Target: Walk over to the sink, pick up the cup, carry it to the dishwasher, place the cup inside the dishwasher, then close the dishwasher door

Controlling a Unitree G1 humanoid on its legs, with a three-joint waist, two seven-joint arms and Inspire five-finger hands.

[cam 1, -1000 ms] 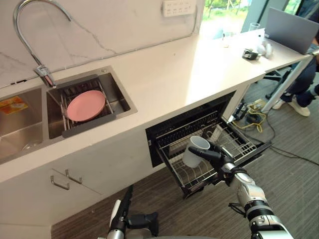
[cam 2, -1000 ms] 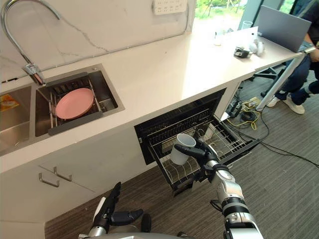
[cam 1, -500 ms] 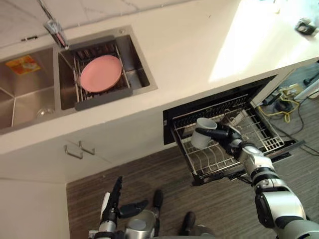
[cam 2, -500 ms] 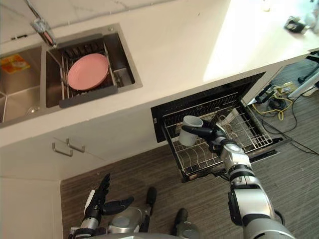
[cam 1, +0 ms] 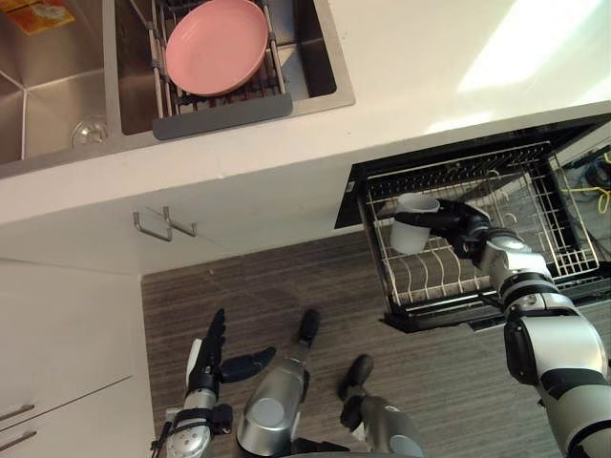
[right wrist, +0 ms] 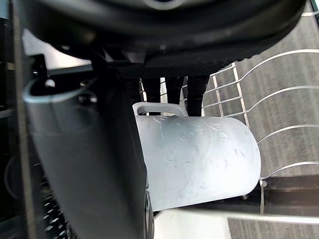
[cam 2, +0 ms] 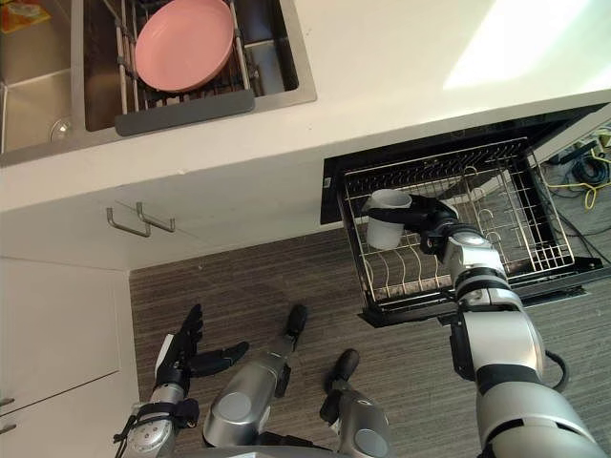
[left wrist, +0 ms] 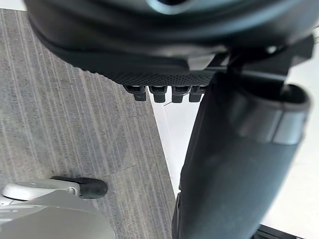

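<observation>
A white cup (cam 1: 412, 221) with a handle is held in my right hand (cam 1: 465, 227), fingers spread around its body and thumb against its side. It hangs mouth up over the left part of the pulled-out wire rack (cam 1: 535, 205) of the open dishwasher (cam 2: 336, 181). In the right wrist view the cup (right wrist: 199, 159) lies against the thumb (right wrist: 84, 149), with the rack's tines just past it. My left hand (cam 1: 205, 355) hangs low near the floor at the lower left, fingers straight and holding nothing.
A pink plate (cam 1: 216, 46) rests on a drainer in the sink (cam 1: 320, 57) at the top left. The white counter (cam 1: 410, 57) runs above the dishwasher. Cabinet handles (cam 1: 164, 225) stick out below the sink. Yellow cables (cam 1: 600, 179) lie on the floor at right.
The camera has tipped downward, so the whole picture has shifted. My right hand still holds the cup over the rack's left part, now closer to the tines. The left hand stays low.
</observation>
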